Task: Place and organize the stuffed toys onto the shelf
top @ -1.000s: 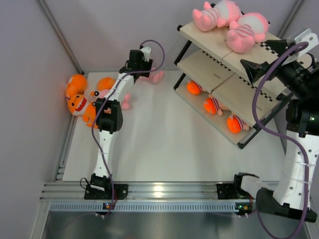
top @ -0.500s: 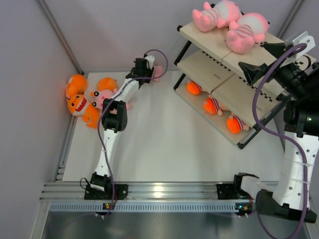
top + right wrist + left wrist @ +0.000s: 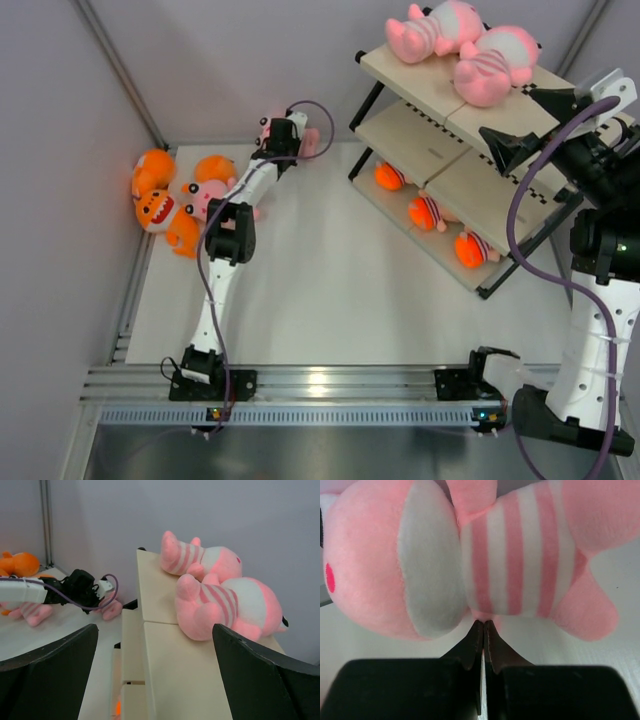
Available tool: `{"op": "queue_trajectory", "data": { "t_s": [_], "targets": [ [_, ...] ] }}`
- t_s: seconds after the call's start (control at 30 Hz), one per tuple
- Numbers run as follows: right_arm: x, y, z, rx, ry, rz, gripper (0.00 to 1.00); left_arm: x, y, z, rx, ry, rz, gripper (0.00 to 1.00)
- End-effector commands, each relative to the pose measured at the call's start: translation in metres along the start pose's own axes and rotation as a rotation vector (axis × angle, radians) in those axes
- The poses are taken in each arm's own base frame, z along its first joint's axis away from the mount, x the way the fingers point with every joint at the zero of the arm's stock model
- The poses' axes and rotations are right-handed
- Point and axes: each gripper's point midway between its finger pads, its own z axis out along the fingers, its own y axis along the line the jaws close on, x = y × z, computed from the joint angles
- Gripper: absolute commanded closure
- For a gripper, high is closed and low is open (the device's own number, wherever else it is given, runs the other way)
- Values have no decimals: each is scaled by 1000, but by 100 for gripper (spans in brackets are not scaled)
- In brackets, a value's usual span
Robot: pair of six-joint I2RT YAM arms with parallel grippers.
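Note:
A pink striped stuffed toy lies at the back of the table, and my left gripper is shut with its tips pinching the plush where head meets body. From above, that toy shows on either side of the left gripper. Two pink toys rest on the top board of the shelf. My right gripper hangs open over that board, holding nothing, with the nearer pink toy just beyond it.
Orange toys and a pink one are piled at the table's left edge, beside the left arm. Three orange plush pieces sit on the shelf's lowest tier. Grey walls close in the back and left.
My left gripper came down to the pink toy and closed on it; part of the toy now shows to the gripper's left. The right gripper shifted only slightly, still open.

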Motion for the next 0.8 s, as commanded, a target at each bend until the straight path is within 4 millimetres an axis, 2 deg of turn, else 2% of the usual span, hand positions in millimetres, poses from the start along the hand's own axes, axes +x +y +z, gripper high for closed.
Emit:
{"op": "queue_trajectory", "data": {
  "t_s": [0.0, 0.07, 0.1, 0.13, 0.17, 0.2, 0.23, 0.27, 0.3, 0.37, 0.4, 0.43, 0.47, 0.5, 0.53, 0.57, 0.6, 0.63, 0.67, 0.7, 0.77],
  "targets": [
    [-9, 1, -1, -1, -29, -13, 3, -68, 29, -25, -38, -154, -21, 100],
    [-10, 1, -3, 2, -32, -17, 3, -61, 28, -27, -30, -136, -21, 100],
    [-10, 1, -3, 2, -33, -17, 3, -72, 29, -37, -27, -150, -23, 100],
    [-12, 2, -4, 4, -36, -19, 3, -65, 25, -39, -8, -134, -20, 100],
    [-13, 3, -4, 3, -37, -18, 3, -67, 25, -44, 0, -132, -18, 100],
    [-14, 5, -4, -5, -39, -15, 3, -82, 28, -58, 3, -155, -16, 100],
    [-15, 5, -4, -8, -40, -9, 3, -76, 24, -63, 25, -125, 0, 100],
    [-15, 7, -4, -14, -40, -4, 4, -79, 25, -70, 35, -123, 10, 100],
    [-15, 9, -6, -21, -36, 0, 4, -94, 27, -88, 45, -141, 19, 100],
    [-15, 12, -6, -35, -30, 6, 5, -81, 16, -104, 119, -94, 55, 100],
    [-15, 18, -8, -60, -26, 10, 6, -97, 19, -128, 128, -122, 66, 100],
    [-14, 21, -7, -81, -21, 17, 6, -78, 13, -134, 153, -79, 96, 100],
    [-14, 25, -8, -103, -18, 22, 6, -75, 8, -145, 184, -70, 113, 100],
    [-17, 34, -9, -154, -23, 21, 5, -92, 10, -173, 191, -107, 131, 100],
    [-11, 38, -9, -183, -1, 39, 5, -73, 1, -181, 224, -68, 168, 100],
    [-11, 43, -10, -205, 3, 43, 5, -69, -4, -192, 249, -61, 182, 100],
    [-11, 50, -12, -242, 4, 50, 5, -79, -4, -219, 261, -83, 192, 100],
    [-11, 56, -13, -268, 3, 57, 5, -62, -12, -228, 295, -47, 207, 100],
    [-12, 60, -15, -288, 0, 61, 5, -60, -15, -240, 314, -44, 209, 100],
    [-16, 69, -18, -336, -11, 62, 4, -64, -19, -266, 356, -55, 211, 100],
    [-23, 79, -23, -377, -26, 73, 3, -55, -25, -288, 409, -39, 221, 100]
  ]
}}
